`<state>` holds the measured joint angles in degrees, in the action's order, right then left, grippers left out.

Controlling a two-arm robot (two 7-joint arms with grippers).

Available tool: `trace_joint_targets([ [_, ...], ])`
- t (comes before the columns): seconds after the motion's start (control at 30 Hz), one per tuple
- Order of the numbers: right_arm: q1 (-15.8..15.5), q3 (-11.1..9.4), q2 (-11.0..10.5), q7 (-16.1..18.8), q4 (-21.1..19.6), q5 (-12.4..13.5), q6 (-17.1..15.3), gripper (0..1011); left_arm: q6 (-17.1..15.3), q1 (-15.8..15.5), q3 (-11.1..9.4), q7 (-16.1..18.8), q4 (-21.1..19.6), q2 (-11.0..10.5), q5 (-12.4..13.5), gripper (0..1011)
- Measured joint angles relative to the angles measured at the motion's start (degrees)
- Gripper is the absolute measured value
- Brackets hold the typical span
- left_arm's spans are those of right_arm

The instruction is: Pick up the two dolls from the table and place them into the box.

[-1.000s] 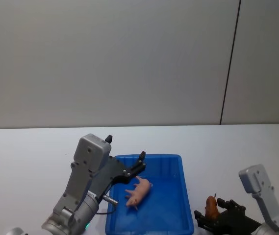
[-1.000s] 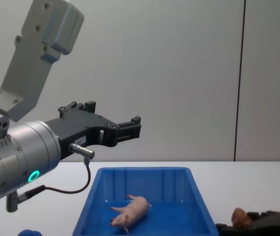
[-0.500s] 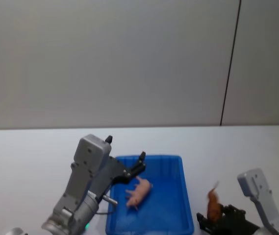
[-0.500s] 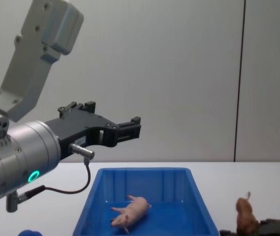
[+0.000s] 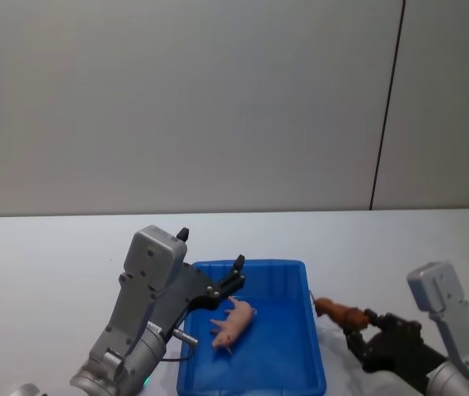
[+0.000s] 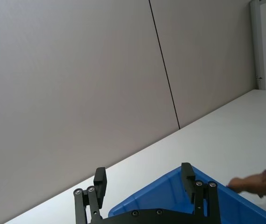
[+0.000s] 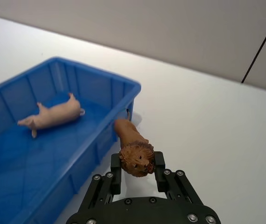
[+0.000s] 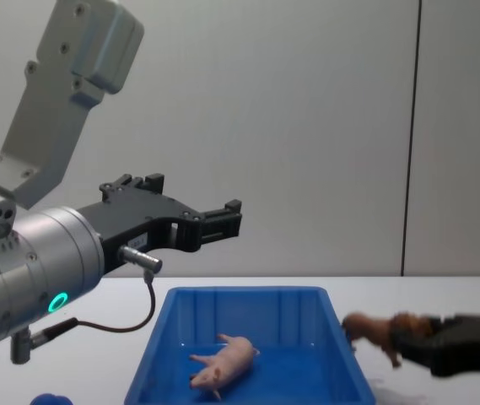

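The pale pink pig doll (image 5: 234,322) lies on its side inside the blue box (image 5: 250,266); it also appears as the pig (image 7: 53,116) and pig (image 8: 223,361). My right gripper (image 5: 358,318) is shut on the brown doll (image 5: 339,312) and holds it level in the air just outside the box's right rim. In the right wrist view the brown doll (image 7: 133,144) sits head-first between the fingers of that gripper (image 7: 137,168). My left gripper (image 5: 236,276) hovers open over the box's far left part, holding nothing.
The white table (image 5: 53,247) stretches wide on both sides of the box. A blue round object (image 8: 50,398) lies on the table near the left arm's base. A grey wall stands behind.
My right gripper has lifted the brown doll off the table and carried it left to the box's right rim, turning it from upright to level. The left arm and the pig have stayed still.
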<state>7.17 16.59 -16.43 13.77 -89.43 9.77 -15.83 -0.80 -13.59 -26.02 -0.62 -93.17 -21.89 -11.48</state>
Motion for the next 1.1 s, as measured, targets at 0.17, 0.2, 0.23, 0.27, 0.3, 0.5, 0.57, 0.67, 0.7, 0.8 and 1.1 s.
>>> trace_joint_targets([
  [0.17, 0.1, -0.3, -0.2, -1.2, -2.1, -0.8, 1.8, 390, 0.0, 0.0, 0.0, 0.0, 0.0, 0.0, 0.0, 1002],
  [0.2, 0.2, -0.4, -0.2, -1.3, -2.3, -0.9, 2.0, 390, 0.0, 0.0, 0.0, 0.0, 0.0, 0.0, 0.0, 1001],
  [0.23, 0.3, -0.5, -0.2, -1.6, -2.9, -1.0, 2.5, 390, 0.0, 0.0, 0.0, 0.0, 0.0, 0.0, 0.0, 1001],
  [0.27, 0.3, -0.5, -0.2, -1.6, -2.9, -1.0, 2.5, 390, 0.0, 0.0, 0.0, 0.0, 0.0, 0.0, 0.0, 1001],
  [0.3, 0.5, -0.6, -0.2, -1.8, -3.3, -1.2, 3.1, 390, 0.0, 0.0, 0.0, 0.0, 0.0, 0.0, 0.0, 1001],
  [0.5, 1.6, -1.0, 0.1, -2.0, -4.8, -1.5, 5.0, 390, 0.0, 0.0, 0.0, 0.0, 0.0, 0.0, 0.0, 1001],
  [0.57, 2.2, -1.0, 0.3, -1.6, -5.2, -1.5, 5.5, 390, 0.0, 0.0, 0.0, 0.0, 0.0, 0.0, 0.0, 1001],
  [0.67, 2.9, -1.0, 0.7, -1.0, -5.3, -1.5, 5.9, 390, 0.0, 0.0, 0.0, 0.0, 0.0, 0.0, 0.0, 1002],
  [0.7, 3.5, -1.0, 1.0, -0.5, -5.3, -1.5, 5.9, 390, 0.0, 0.0, 0.0, 0.0, 0.0, 0.0, 0.0, 1001],
  [0.8, 4.6, -0.8, 1.6, 0.7, -5.1, -1.5, 5.9, 390, 0.0, 0.0, 0.0, 0.0, 0.0, 0.0, 0.0, 1001],
  [1.1, 7.4, 0.2, 3.7, 4.2, -2.7, -1.2, 3.6, 390, 0.0, 0.0, 0.0, 0.0, 0.0, 0.0, 0.0, 1002],
])
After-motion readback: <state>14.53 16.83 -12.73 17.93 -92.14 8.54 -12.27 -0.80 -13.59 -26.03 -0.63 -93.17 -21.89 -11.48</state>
